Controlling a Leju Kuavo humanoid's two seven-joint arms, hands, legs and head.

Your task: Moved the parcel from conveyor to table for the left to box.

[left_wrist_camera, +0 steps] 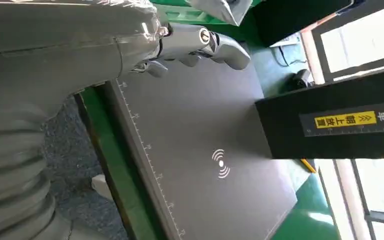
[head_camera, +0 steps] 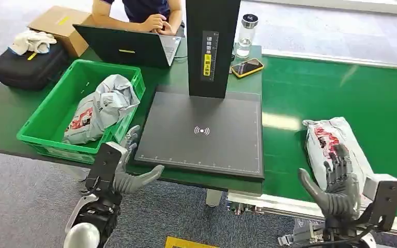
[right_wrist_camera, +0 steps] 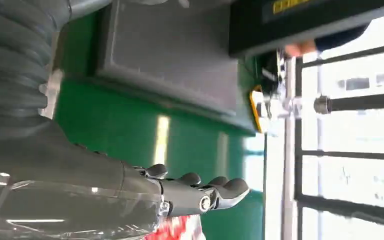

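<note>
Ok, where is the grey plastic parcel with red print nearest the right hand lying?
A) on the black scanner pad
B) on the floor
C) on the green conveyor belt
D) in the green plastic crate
C: the grey plastic parcel with red print lies on the green conveyor belt, under the right hand, apart from the black scanner pad.

Head view: set high on the robot, facing forward and down over the table (head_camera: 10, 111) and conveyor (head_camera: 351, 98), wide and distant. Left wrist view: close behind the left hand (left_wrist_camera: 180, 47), turned sideways, looking across the dark scanning pad (left_wrist_camera: 200, 150). Right wrist view: close behind the right hand (right_wrist_camera: 195, 192), also turned. All three share the pad and its black column (head_camera: 212, 46).
</note>
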